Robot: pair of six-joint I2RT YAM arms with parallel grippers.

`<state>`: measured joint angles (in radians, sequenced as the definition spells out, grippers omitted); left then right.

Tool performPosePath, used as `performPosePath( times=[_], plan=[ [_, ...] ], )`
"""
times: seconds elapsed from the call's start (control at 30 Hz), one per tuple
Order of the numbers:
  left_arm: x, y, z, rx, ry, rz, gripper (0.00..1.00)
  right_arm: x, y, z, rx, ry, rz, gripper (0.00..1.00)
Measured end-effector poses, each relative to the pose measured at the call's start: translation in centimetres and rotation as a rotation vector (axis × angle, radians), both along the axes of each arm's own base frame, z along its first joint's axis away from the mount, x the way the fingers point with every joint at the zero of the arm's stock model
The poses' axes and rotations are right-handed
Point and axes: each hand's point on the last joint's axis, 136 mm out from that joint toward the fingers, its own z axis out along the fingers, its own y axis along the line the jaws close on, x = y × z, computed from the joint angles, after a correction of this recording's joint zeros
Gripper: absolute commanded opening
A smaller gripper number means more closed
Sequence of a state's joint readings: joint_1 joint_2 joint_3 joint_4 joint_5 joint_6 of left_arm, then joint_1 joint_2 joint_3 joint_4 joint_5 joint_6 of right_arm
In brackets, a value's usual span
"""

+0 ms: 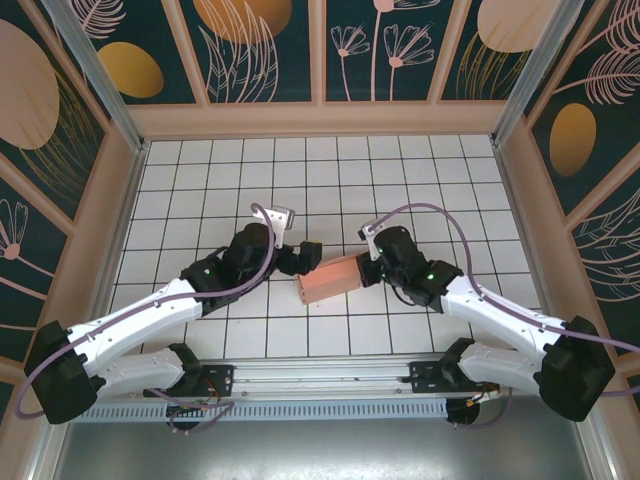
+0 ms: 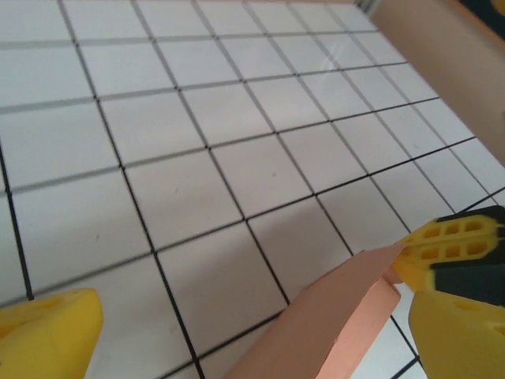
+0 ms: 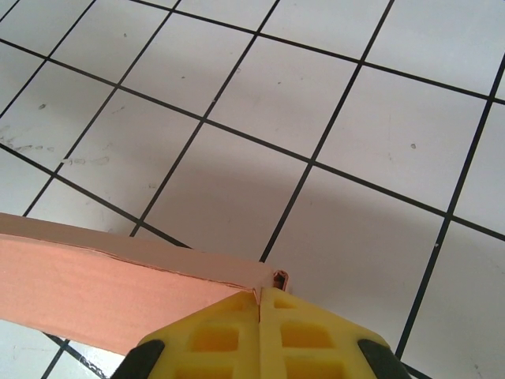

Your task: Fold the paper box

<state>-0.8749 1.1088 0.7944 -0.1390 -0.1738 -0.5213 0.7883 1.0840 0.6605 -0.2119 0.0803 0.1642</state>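
Pinching a thin card edge at the right end of the paper box [image 1: 330, 278] with the right gripper [image 1: 368, 268] closed tight, seemingly anchoring the box near the middle of the tiled table [image 1: 200, 180], between the two arms. Hanging the left gripper [image 1: 300, 256] spread wide about the box's left end and gripping nothing, with one yellow finger [image 2: 454, 241] just beside the upper corner and the other well off to the side. Probably making room for pressing a wall or flap home against that anchoring grip.
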Motion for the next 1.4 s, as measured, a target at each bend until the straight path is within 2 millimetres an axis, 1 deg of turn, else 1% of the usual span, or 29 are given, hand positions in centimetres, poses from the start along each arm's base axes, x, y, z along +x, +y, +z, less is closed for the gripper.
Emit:
performPosePath(
  times=[0.13, 0.27, 0.37, 0.47, 0.6, 0.77, 0.9, 1.07, 1.2, 1.4],
  plan=[
    [-1.1, 1.0, -1.9, -0.001, 0.123, 0.051, 0.97, -0.2, 0.2, 0.2, -0.008, -0.006, -0.008, 0.00],
    [-2.5, 2.0, -3.2, 0.022, 0.222, 0.072, 0.89, -0.3, 0.4, 0.1, -0.018, -0.004, -0.016, 0.00],
    [-3.4, 2.7, -3.9, 0.061, 0.281, 0.078, 0.80, -0.5, 0.7, 0.0, -0.025, -0.002, -0.016, 0.00],
    [-4.0, 2.8, -4.5, 0.088, 0.330, 0.072, 0.69, -0.6, 0.8, 0.0, -0.027, -0.003, -0.023, 0.00],
    [-4.6, 2.8, -5.7, 0.114, 0.387, 0.066, 0.60, -0.6, 0.8, 0.0, -0.029, -0.005, -0.029, 0.00],
    [-5.1, 2.5, -6.9, 0.135, 0.443, 0.055, 0.44, -0.5, 0.7, 0.0, -0.034, -0.009, -0.036, 0.00],
    [-5.3, 2.3, -7.1, 0.139, 0.455, 0.043, 0.34, -0.5, 0.6, -0.1, -0.036, -0.008, -0.037, 0.00],
    [-5.2, 2.1, -7.4, 0.148, 0.462, 0.039, 0.25, -0.5, 0.7, -0.1, -0.036, -0.008, -0.035, 0.00],
    [-5.1, 2.0, -7.6, 0.155, 0.469, 0.042, 0.19, -0.6, 0.7, -0.1, -0.038, -0.010, -0.035, 0.00],
    [-4.7, 1.6, -7.2, 0.143, 0.472, 0.050, 0.15, -0.6, 0.7, 0.0, -0.038, -0.010, -0.034, 0.00]
  ],
)
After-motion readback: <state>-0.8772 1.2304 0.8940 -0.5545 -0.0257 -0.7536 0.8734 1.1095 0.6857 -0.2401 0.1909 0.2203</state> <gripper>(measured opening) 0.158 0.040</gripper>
